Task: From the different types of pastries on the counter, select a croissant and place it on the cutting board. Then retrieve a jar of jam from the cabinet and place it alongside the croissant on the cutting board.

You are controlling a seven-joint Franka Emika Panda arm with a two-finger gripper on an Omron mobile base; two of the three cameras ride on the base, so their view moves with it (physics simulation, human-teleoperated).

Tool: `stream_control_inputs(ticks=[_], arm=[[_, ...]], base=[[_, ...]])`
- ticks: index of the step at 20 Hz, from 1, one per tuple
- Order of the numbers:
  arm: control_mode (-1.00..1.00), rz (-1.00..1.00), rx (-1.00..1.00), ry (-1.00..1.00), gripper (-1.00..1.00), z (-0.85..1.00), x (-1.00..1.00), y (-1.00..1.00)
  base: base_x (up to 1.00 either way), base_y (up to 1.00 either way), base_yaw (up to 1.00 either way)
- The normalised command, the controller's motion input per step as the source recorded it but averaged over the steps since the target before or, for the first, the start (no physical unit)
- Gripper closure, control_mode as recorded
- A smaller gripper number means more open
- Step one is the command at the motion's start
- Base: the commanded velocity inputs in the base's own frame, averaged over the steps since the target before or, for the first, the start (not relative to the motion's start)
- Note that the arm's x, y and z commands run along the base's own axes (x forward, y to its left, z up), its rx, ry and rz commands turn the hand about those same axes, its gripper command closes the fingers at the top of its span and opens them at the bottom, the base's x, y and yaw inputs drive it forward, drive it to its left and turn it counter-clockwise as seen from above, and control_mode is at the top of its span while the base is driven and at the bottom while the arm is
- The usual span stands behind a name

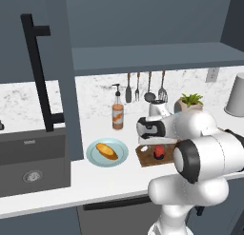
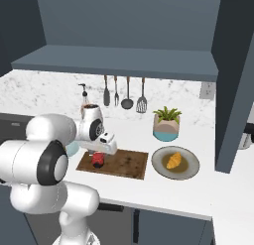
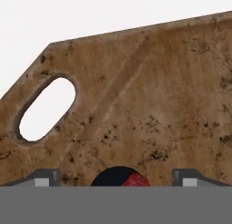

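Note:
The jar of jam (image 2: 97, 160) stands upright on the left end of the cutting board (image 2: 124, 163), near its hole (image 3: 45, 109). My gripper (image 2: 101, 151) hangs just above it, open. In the hand view its fingertips (image 3: 45, 177) stand well apart on either side of the jar (image 3: 121, 178) without touching it. From the left, the jar (image 1: 159, 153) sits on the board (image 1: 145, 158) under the gripper (image 1: 159, 144). A curved golden croissant (image 2: 174, 160) lies on a dark plate (image 2: 191, 165) right of the board. My hand hides the back of the board.
An oblong golden pastry (image 1: 106, 151) lies on a blue plate (image 1: 121, 155) left of the board. An orange pump bottle (image 1: 117, 114), a potted plant (image 2: 166, 124) and hanging utensils (image 2: 127, 92) line the backsplash. The sink (image 1: 31, 162) lies at the far left. The cabinet door (image 1: 52, 72) stands open.

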Motion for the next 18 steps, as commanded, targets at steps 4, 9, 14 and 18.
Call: stream_control_inputs(ticks=[4, 9, 14, 18], arm=[[-1.0, 0.0, 0.05, 0.26, -1.0, 0.33, 0.07, 0.0], [-1.0, 0.0, 0.01, 0.02, -1.0, 0.2, 0.0, 0.0], [-1.0, -0.01, 0.0, 0.0, -1.0, 0.07, 0.0, -0.01], [-1.0, -0.05, 0.0, 0.0, -1.0, 0.01, -0.02, -0.11]], base=[[0.0, 0.0, 0.0], [0.0, 0.0, 0.0], [0.0, 0.0, 0.0], [0.0, 0.0, 0.0]])
